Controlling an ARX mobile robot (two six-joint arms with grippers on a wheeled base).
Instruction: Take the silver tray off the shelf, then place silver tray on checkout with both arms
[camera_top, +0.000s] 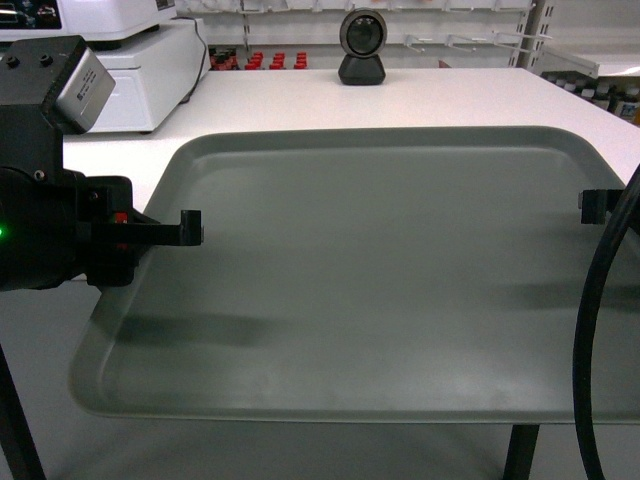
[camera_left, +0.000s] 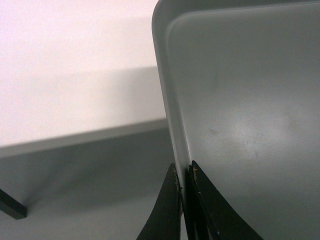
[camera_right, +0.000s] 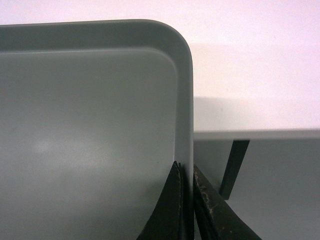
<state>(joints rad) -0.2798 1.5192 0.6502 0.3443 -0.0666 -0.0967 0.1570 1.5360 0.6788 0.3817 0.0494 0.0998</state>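
The silver tray (camera_top: 380, 280) hangs level between my two grippers, its far half over the white checkout (camera_top: 420, 95) and its near half out past the counter's front edge. My left gripper (camera_top: 190, 228) is shut on the tray's left rim. In the left wrist view, the left gripper (camera_left: 183, 167) pinches the rim of the tray (camera_left: 240, 100) from both sides. My right gripper (camera_top: 590, 205) is shut on the right rim, and the right wrist view shows the right gripper (camera_right: 186, 166) clamping the tray's (camera_right: 90, 125) edge. The shelf is in view.
A white scale-like machine (camera_top: 140, 70) stands at the counter's back left, and a black round camera unit (camera_top: 362, 48) at the back middle. Store racks with red-capped bottles (camera_top: 262, 61) lie behind. A dark counter leg (camera_right: 233, 167) is below the right rim. A thick black cable (camera_top: 600, 330) hangs at right.
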